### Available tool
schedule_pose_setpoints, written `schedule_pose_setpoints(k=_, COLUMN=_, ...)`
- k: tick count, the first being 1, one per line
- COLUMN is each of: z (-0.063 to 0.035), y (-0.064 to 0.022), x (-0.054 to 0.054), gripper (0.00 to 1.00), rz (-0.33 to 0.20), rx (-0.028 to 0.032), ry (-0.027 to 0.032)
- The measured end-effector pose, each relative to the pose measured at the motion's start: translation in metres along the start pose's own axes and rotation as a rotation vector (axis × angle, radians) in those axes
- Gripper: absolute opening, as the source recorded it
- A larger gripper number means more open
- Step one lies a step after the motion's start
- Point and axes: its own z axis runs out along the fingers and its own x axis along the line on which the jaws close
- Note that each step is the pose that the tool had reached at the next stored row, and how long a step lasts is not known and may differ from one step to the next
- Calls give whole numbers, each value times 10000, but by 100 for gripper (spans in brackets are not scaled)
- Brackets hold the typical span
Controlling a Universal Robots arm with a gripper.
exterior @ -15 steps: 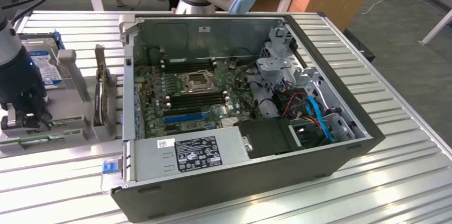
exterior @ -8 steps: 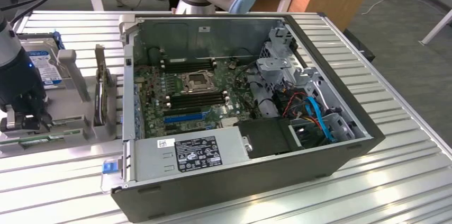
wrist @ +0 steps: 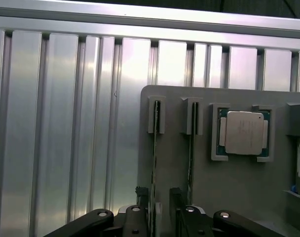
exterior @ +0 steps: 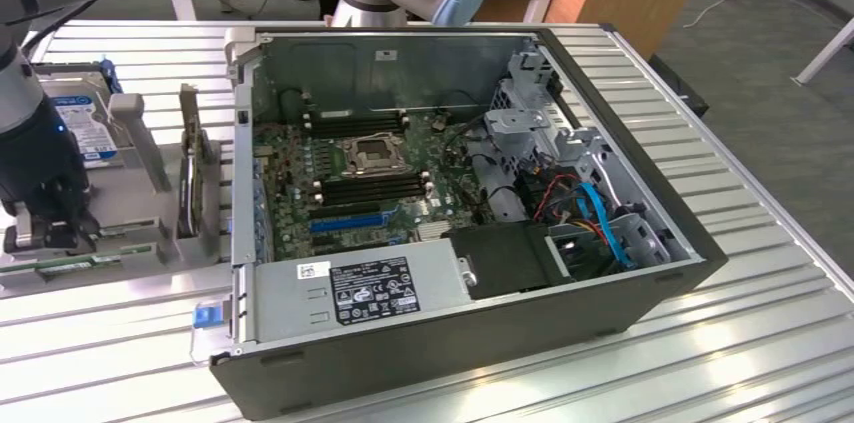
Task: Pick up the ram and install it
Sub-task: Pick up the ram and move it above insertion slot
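The ram (wrist: 154,148) is a thin green stick standing on edge in a slot of the grey holder (wrist: 229,187). A second ram stick (wrist: 191,148) stands in the neighbouring slot. My gripper (wrist: 159,205) is open and low over the holder. Its black fingers (wrist: 141,197) sit either side of the first stick's near end, with a gap still showing. In the exterior view the gripper (exterior: 51,233) hangs at the far left, just above a green board edge (exterior: 67,265). The open computer case (exterior: 441,343) lies in the middle, with its memory slots (exterior: 374,183) beside the processor socket.
A square silver processor chip (wrist: 243,132) rests in a pocket of the holder beside the sticks. A hard drive with a blue-white label (exterior: 83,128) and an upright card (exterior: 194,183) stand on the holder. The table (exterior: 747,343) is ribbed metal.
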Motion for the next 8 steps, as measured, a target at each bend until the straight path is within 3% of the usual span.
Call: schedule_pose_setpoints(k=8, z=107, y=-2, x=5, gripper=31, rz=0, rx=1, ry=-2)
